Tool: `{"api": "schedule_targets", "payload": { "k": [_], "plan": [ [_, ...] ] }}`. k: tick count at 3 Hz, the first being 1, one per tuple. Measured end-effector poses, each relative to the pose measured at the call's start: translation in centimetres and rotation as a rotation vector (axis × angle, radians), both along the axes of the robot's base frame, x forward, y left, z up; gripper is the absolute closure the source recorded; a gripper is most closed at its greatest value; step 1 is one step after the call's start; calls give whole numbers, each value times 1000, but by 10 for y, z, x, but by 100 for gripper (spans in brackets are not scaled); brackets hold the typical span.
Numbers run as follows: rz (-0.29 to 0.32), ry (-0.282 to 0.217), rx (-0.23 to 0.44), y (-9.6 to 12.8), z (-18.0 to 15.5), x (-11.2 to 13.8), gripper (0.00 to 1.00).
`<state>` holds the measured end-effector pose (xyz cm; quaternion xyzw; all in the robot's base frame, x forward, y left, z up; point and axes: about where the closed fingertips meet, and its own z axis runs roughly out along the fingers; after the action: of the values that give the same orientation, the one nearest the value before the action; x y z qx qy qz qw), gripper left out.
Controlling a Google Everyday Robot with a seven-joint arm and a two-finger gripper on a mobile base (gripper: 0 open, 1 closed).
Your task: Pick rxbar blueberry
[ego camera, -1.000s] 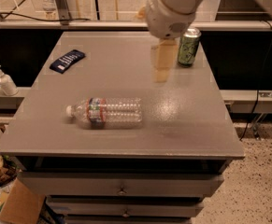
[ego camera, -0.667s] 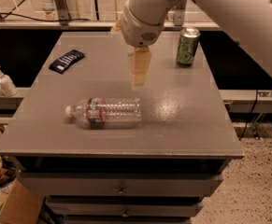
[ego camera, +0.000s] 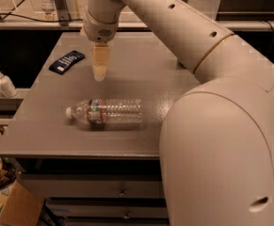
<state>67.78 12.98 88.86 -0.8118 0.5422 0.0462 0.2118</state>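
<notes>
**Q:** What had changed by this moment?

**A:** The cream-coloured two-finger gripper [ego camera: 99,74] had travelled left across the grey rectangular worktop [ego camera: 141,79]. A second earlier it hung at the right rear. Now it pointed downward above the left rear quarter. The arm had swung with it and filled the right of the view.

**Q:** Where did the task's thing lie?

**A:** The small flat navy-blue rxbar blueberry wrapper with white lettering [ego camera: 67,62] lay flat near the worktop's left rear corner, where it had lain before. It was just to the left of the gripper and apart from it.

**Q:** Was the gripper open?

**A:** That could not be told; it held nothing.

**Q:** And the other object?

**A:** The clear plastic water bottle [ego camera: 106,113] lay on its side nearer the front edge, unmoved.

**Q:** Meaning for the task?

**A:** The approach seemed nearly complete. A short leftward shift and a descent probably remained before any grasp.
</notes>
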Motion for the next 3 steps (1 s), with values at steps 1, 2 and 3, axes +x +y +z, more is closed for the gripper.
{"api": "schedule_targets", "payload": {
  "k": [1,2,3],
  "plan": [
    [-14,10,19,4,-5,-2,0],
    [-14,10,15,16,-12,5,0],
    [-28,27,18,29,-15,18,0]
  ]
}}
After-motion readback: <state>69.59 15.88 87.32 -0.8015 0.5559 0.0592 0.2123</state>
